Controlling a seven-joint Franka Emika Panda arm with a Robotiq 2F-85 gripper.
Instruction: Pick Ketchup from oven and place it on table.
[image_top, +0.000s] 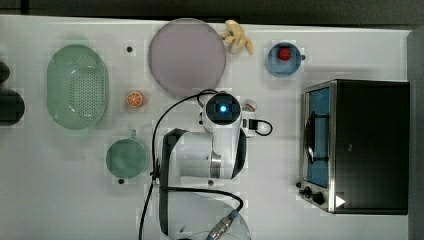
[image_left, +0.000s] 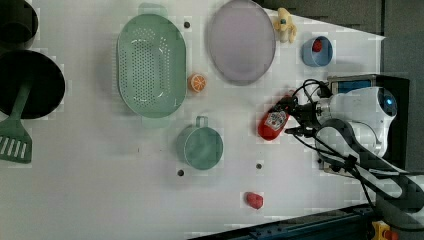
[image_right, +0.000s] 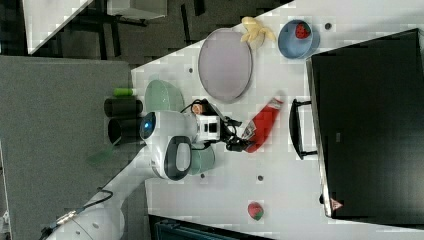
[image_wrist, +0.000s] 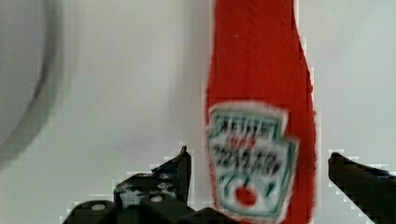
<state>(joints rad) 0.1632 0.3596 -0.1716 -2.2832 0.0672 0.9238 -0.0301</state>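
The ketchup (image_left: 272, 122), a red bottle with a white shield label, is out on the white table (image_top: 50, 190), between the purple plate and the oven. In the wrist view its label end (image_wrist: 252, 163) lies between my two fingers with a narrow gap on each side. My gripper (image_wrist: 258, 156) is open around it, and shows again in the left view (image_left: 296, 120) and the right view (image_right: 240, 137). The bottle (image_right: 261, 125) points toward the blue bowl; its white cap (image_top: 249, 105) peeks out beside my wrist. The black oven (image_top: 360, 145) stands with its glass door (image_top: 320, 135) closed.
A purple plate (image_top: 187, 55), a green colander (image_top: 77, 85), a green cup (image_top: 126, 157) and an orange half (image_top: 134, 99) share the table. A banana (image_top: 237, 37) and a blue bowl (image_top: 284, 59) with a red piece sit at the back. A strawberry piece (image_left: 254, 200) lies near the edge.
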